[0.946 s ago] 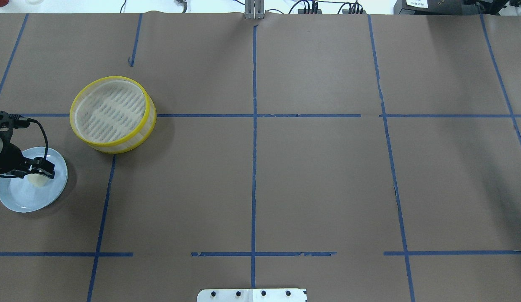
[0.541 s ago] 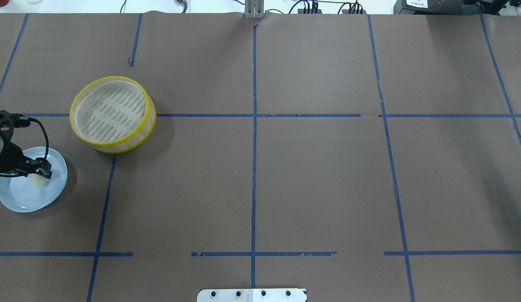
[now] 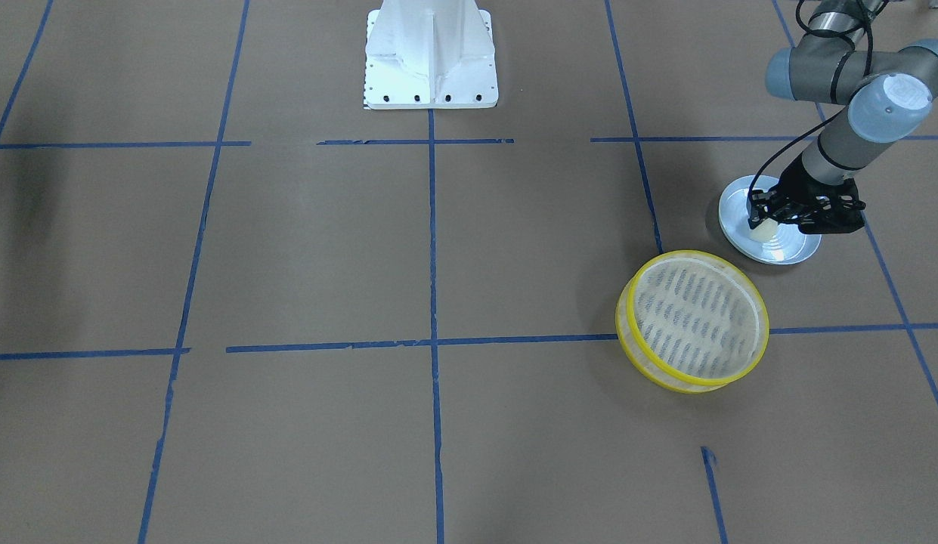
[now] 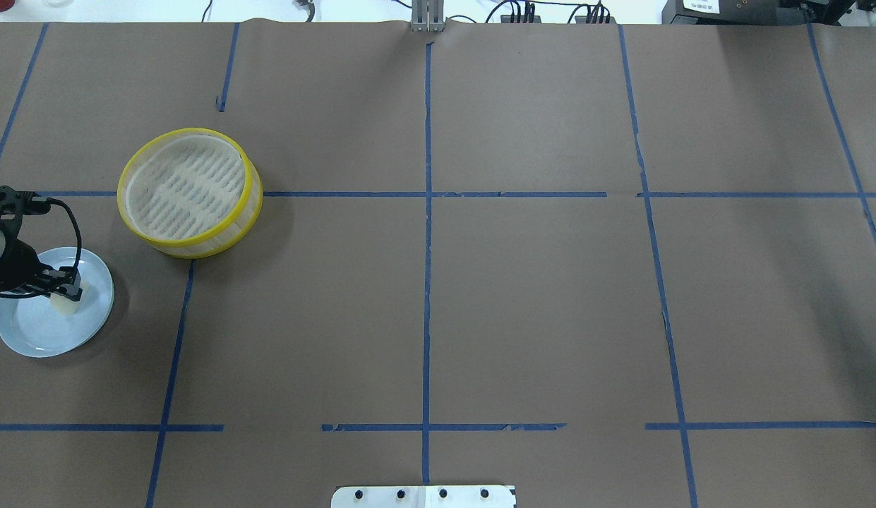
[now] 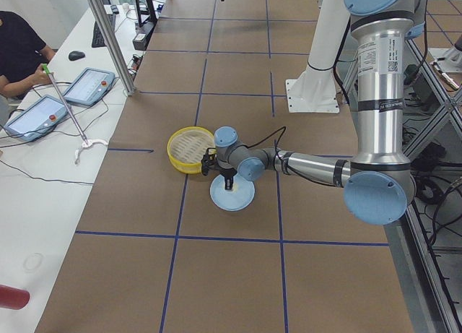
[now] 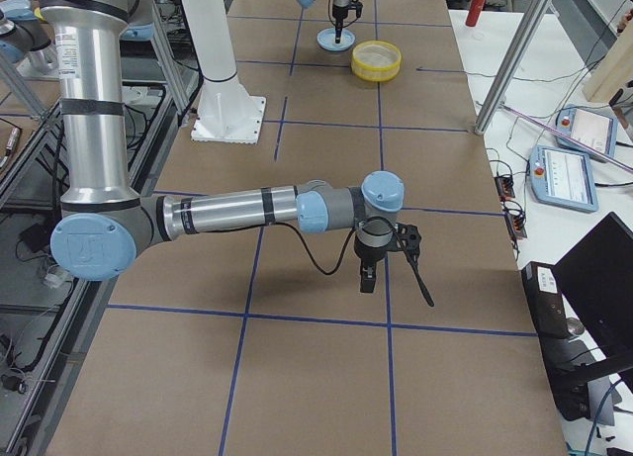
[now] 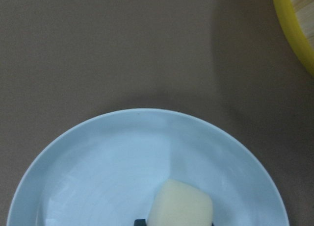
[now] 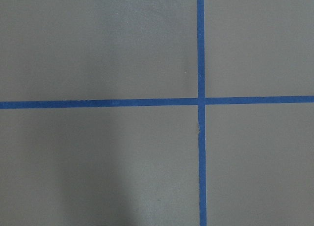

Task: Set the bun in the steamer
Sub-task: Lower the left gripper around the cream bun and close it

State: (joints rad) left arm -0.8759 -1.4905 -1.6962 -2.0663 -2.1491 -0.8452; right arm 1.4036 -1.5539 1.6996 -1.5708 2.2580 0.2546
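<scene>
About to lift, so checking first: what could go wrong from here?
1. The small cream-white rounded bun could slip from the left gripper on lifting.
2. The pale blue plate might shift or lift with it.
3. The round yellow-rimmed steamer basket has a raised rim; a low carry may clip it.

We see a brown desk (image 4: 550,296) gridded with blue tape (image 4: 426,317). Well apart from the left fingers (image 5: 228,178), a white bench (image 5: 50,203) holds tablets (image 5: 88,86).

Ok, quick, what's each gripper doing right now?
Left gripper: closing on the small cream-white bun, over the pale blue plate.
Right gripper: empty, above the desk; cannot tell whether it is open or closed, or whether it is moving.
</scene>
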